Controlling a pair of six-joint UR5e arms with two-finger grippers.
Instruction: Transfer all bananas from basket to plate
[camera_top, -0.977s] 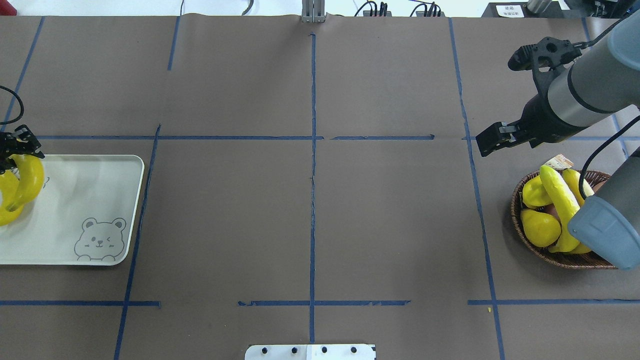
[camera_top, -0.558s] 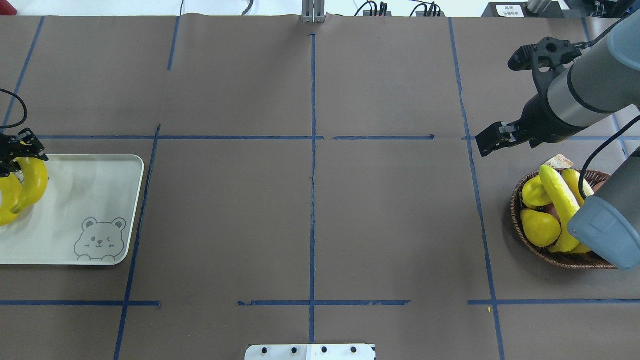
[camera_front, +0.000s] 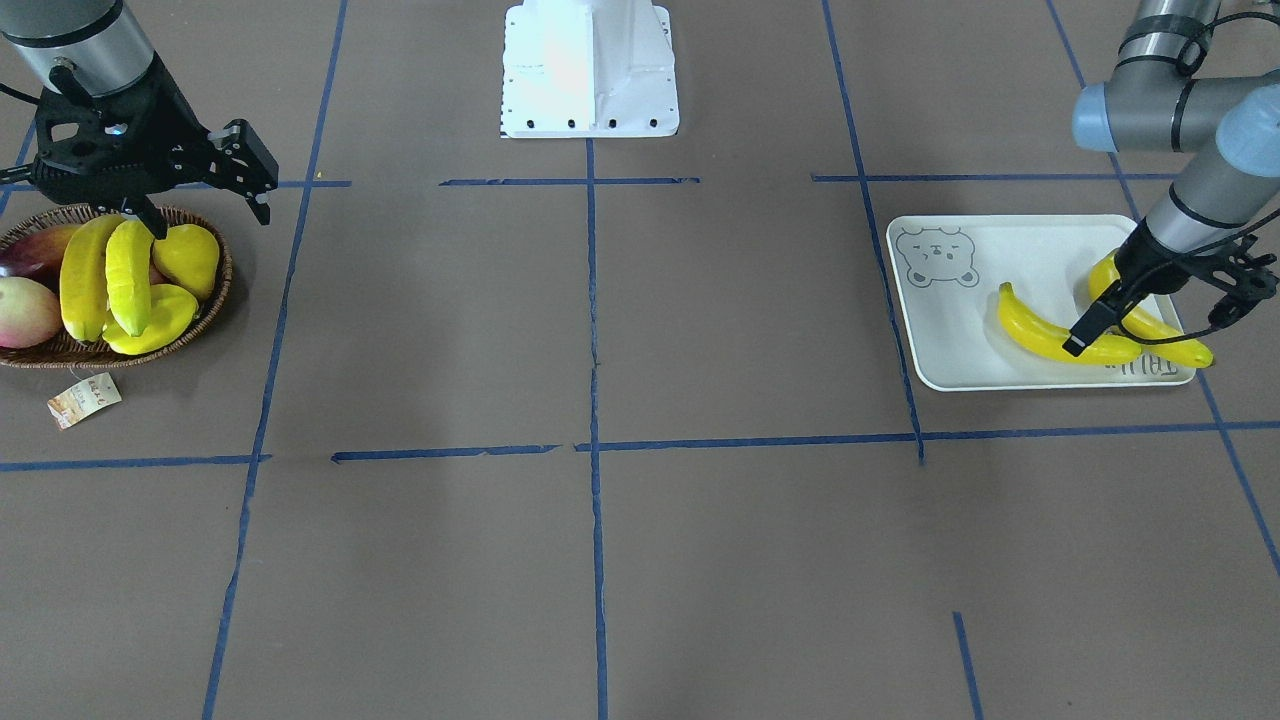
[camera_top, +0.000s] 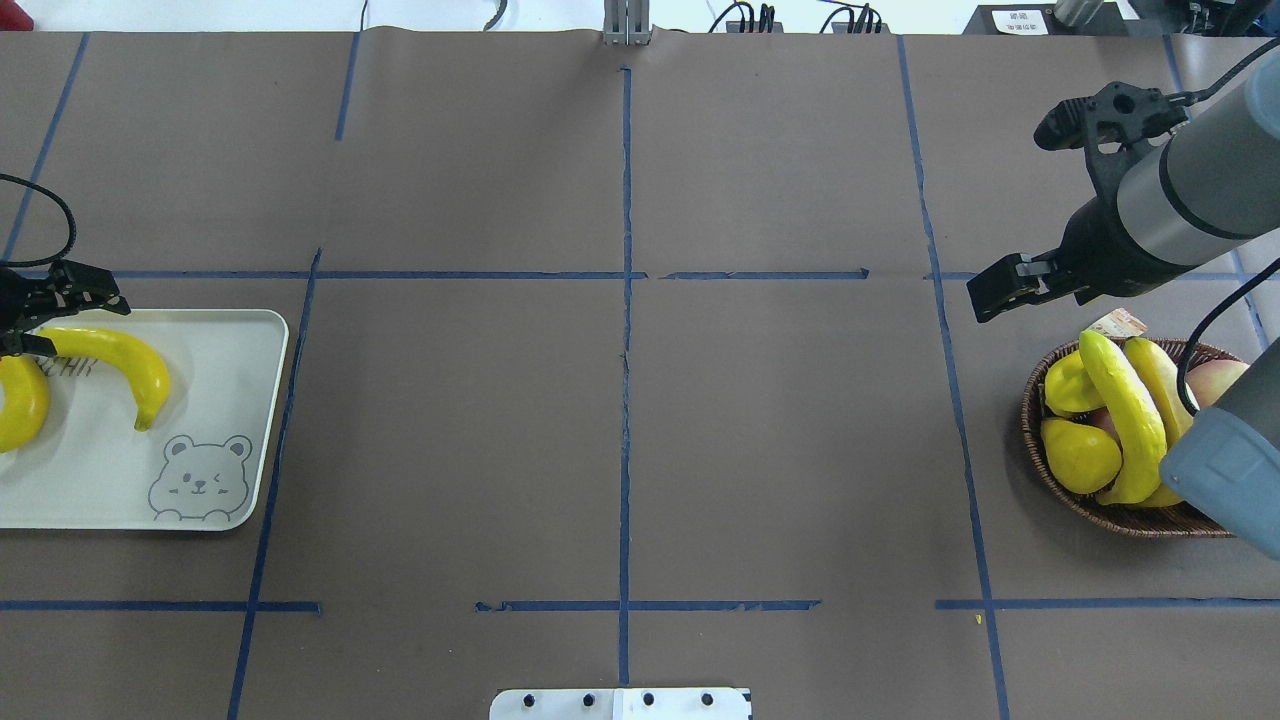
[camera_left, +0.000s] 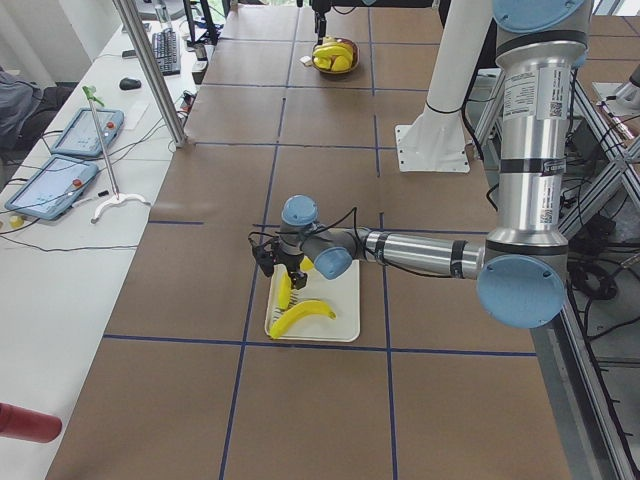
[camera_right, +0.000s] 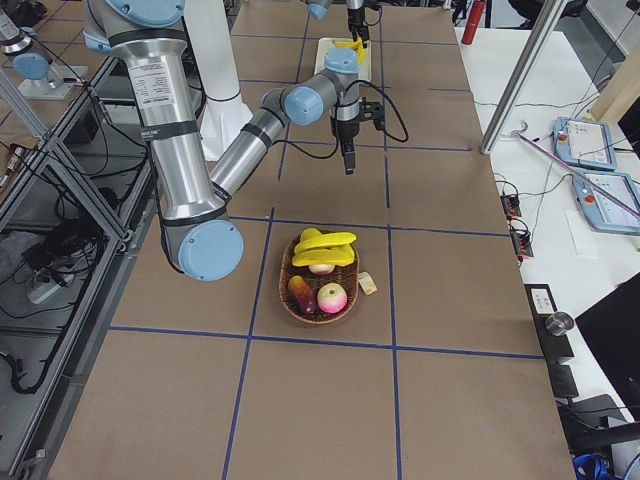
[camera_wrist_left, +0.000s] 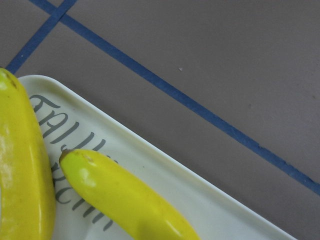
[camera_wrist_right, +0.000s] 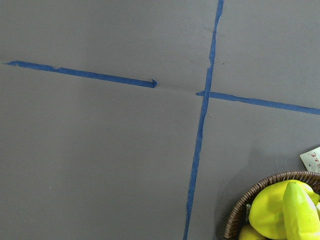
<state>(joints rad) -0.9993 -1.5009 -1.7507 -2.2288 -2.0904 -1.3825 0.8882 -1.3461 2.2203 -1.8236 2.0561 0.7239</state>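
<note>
Two long yellow toy bananas (camera_front: 1060, 340) (camera_front: 1172, 342) are lying close together on the flat pale bear plate (camera_front: 945, 330) at the right of the front view. Two more yellow bananas (camera_front: 82, 275) (camera_front: 130, 275) are sitting in the brown woven basket (camera_front: 60, 355) at the left edge, beside plump yellow pears (camera_front: 187, 258). The left gripper (camera_front: 1150, 322) is hanging over the plate, fingers wide and empty. It should be rising straight up, bumping nothing. Farther back, the right gripper (camera_front: 208, 205) is hovering by the basket, fingers looking spread and empty. It should be pinching the top banana across its middle.

Banana (camera_top: 110, 355) now loose on plate (camera_top: 235, 385).
</note>
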